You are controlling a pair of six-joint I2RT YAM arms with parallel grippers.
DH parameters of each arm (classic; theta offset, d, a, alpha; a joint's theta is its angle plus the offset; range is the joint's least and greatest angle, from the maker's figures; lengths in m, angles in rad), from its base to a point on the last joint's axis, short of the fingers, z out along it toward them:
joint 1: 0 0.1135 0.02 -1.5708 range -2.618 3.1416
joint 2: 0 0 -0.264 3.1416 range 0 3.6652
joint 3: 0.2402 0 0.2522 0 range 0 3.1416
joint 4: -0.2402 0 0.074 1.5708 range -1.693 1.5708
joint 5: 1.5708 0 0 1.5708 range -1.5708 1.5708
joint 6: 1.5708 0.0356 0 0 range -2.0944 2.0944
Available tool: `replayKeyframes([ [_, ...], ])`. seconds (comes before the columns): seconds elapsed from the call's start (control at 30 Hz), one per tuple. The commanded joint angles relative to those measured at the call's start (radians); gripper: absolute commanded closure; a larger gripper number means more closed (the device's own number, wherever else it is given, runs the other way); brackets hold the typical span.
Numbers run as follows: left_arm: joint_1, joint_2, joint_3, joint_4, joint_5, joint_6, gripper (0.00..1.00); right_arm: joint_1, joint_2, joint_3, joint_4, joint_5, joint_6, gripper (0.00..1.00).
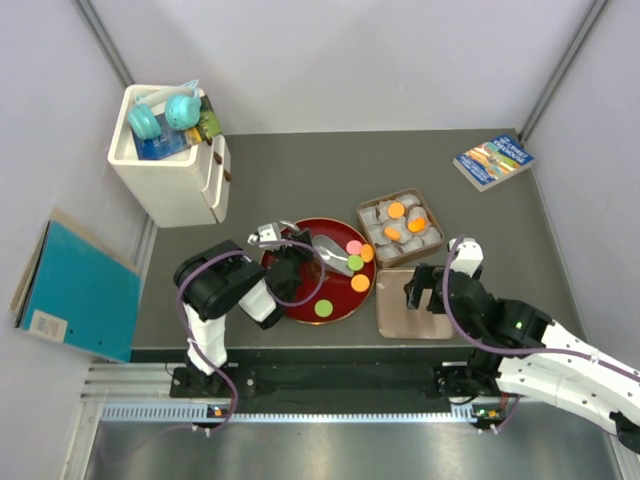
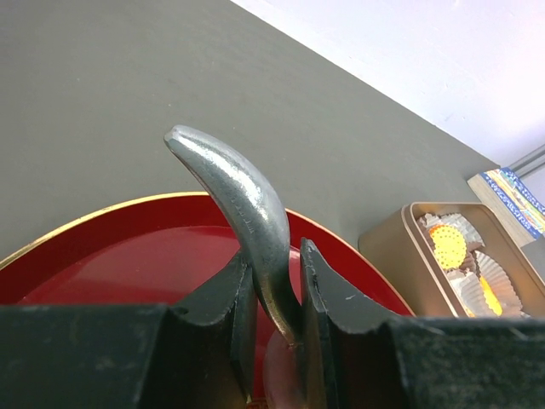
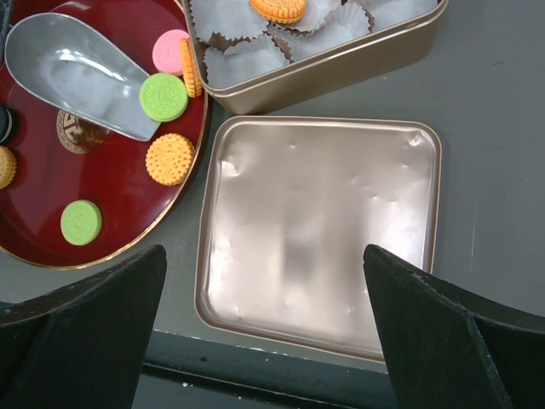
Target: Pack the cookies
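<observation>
Bright, even overhead light; soft shadows. Glare on flat gold metal lid (image 3: 319, 230); my dark right fingers (image 3: 77, 332) blurred.

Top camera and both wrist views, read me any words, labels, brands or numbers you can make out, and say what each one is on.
No text is legible in any view.
Book: colourful printed cover, lettering too small to read.
Blue folder: white label with dark print, too blurred to read.
Red plate: round emblem, a pattern only, no readable letters.
Cookies: embossed faces, too fine to read.
</observation>
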Motion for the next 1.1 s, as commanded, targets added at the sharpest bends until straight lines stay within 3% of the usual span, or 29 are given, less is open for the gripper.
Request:
replayKeyframes([
  [0.0,0.013,0.053,0.001,0.101,-0.028,0.171,1.0,0.0,0.005,0.019,0.006,0.022,-0.003,0.01],
  [0.17,0.013,0.068,0.057,0.031,0.021,0.108,1.0,0.0,0.016,0.019,0.009,0.019,-0.001,0.01],
  [0.53,0.028,0.082,-0.02,0.156,-0.023,0.037,1.0,0.0,0.022,0.021,0.007,0.019,-0.003,0.01],
  [0.93,0.058,-0.16,-0.097,0.145,0.021,0.14,1.0,0.0,0.022,0.027,0.021,0.012,-0.006,0.01],
  [1.07,0.065,-0.306,-0.088,0.027,0.043,0.148,1.0,0.0,0.017,0.03,0.03,0.011,-0.01,0.01],
])
